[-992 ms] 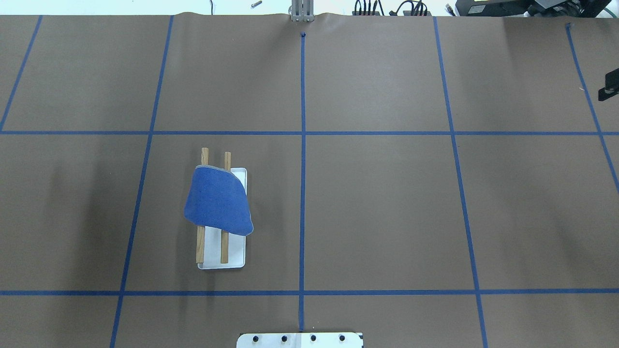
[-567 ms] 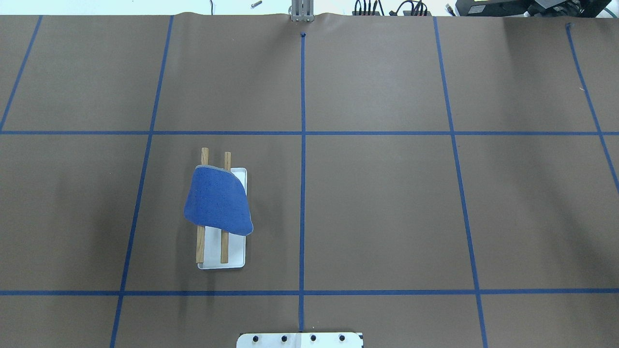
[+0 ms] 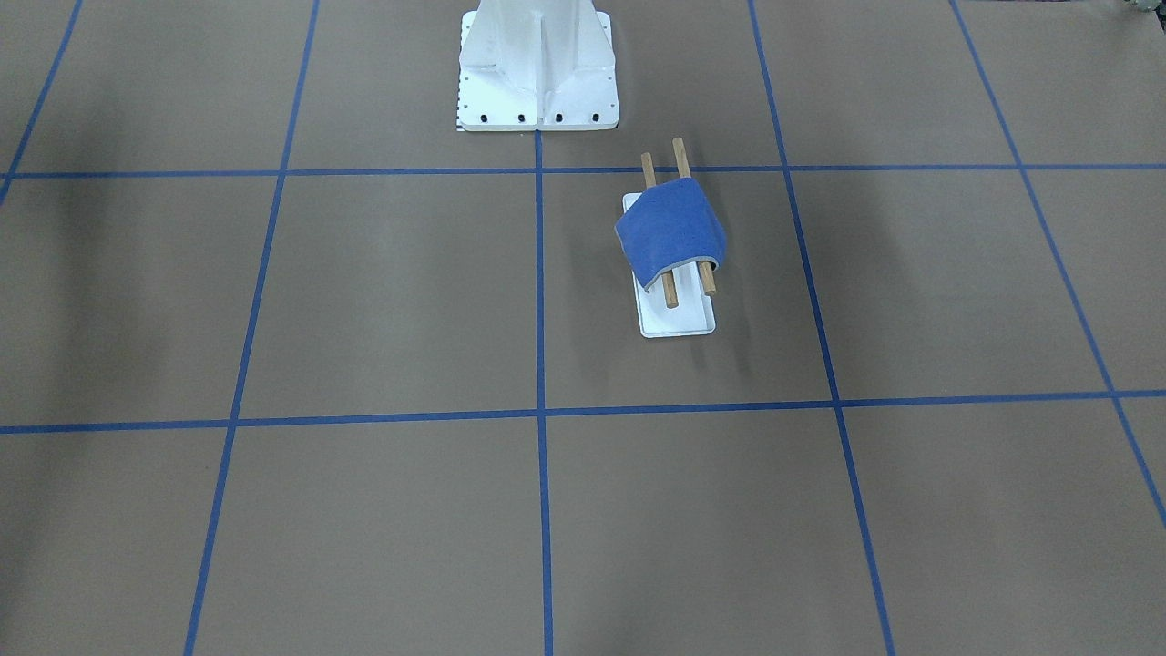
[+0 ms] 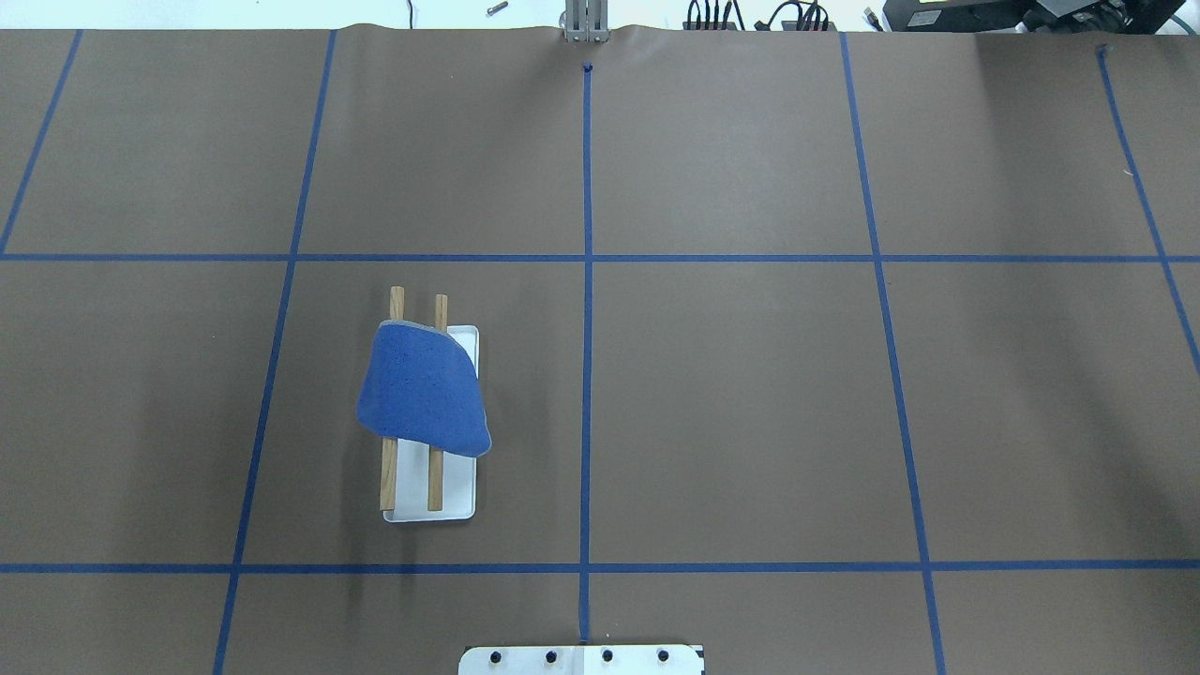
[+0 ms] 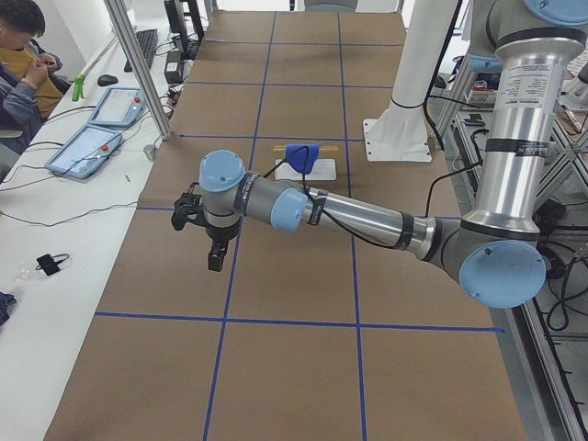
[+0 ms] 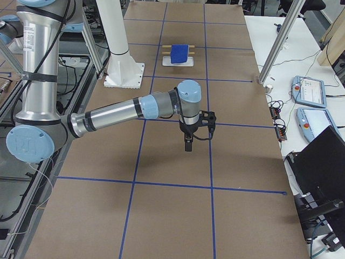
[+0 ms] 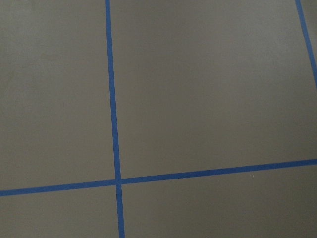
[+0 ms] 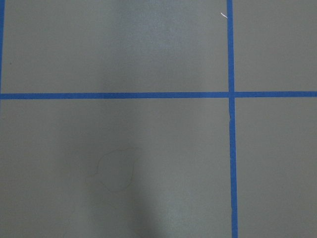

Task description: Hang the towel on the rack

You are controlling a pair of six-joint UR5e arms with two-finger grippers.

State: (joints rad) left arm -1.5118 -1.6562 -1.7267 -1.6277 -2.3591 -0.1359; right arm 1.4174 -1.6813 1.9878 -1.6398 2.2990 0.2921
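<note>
The blue towel [image 4: 422, 389] lies draped over both wooden bars of the rack [image 4: 435, 483], left of the table's middle, with its sides hanging down over the white base. It also shows in the front view [image 3: 671, 228], on the rack [image 3: 679, 321]. Neither gripper touches it. My left gripper [image 5: 216, 254] hangs over bare table far from the rack and shows only in the left side view, so I cannot tell whether it is open or shut. My right gripper [image 6: 187, 144] shows only in the right side view and I cannot tell its state either.
The table is covered in brown paper with a blue tape grid [image 4: 587, 258]. The white bolted pedestal [image 3: 537, 64] stands at the robot's side. Both wrist views show only paper and tape. Tablets [image 5: 87, 147] and an operator [image 5: 18, 55] are beside the table.
A dark part of the right arm's end at the overhead view's right edge has left that view. The towel and rack have not moved.
</note>
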